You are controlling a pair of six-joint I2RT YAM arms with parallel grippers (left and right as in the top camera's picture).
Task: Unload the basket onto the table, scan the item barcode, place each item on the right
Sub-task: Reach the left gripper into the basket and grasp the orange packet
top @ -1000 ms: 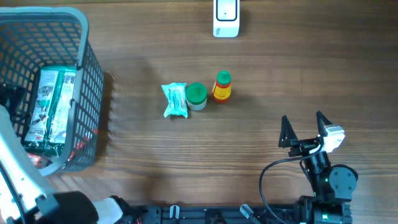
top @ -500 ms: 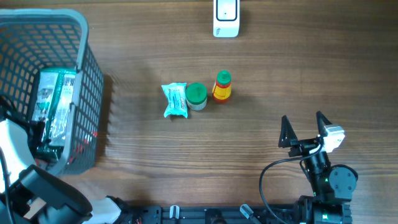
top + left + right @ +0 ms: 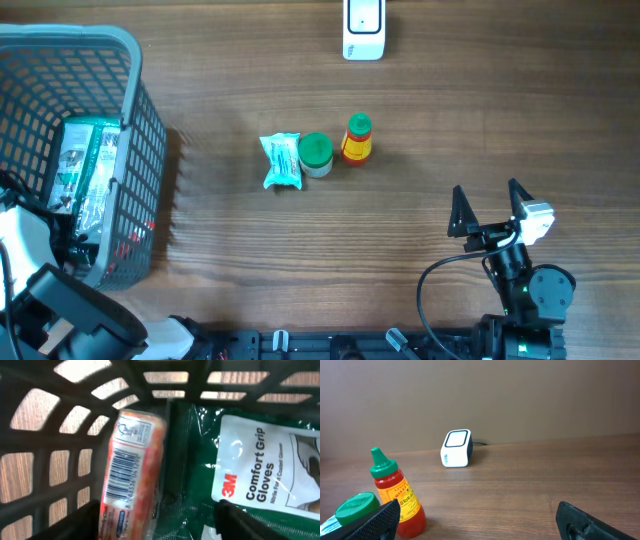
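The orange barcoded pack (image 3: pixel 131 470) is found lying in the grey basket (image 3: pixel 70 38) beside a glove packet (image 3: pixel 260 460), label upward. It is straddled by the left pincer (image 3: pixel 157 510), jaws apart and not visibly clamped, presumably for carrying to the scanner (image 3: pixel 363 28). The right pincer (image 3: pixel 486 195) is spread wide, idle.

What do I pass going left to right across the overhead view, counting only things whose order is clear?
grey basket → teal packet → green-lidded jar → red sauce bottle → right gripper
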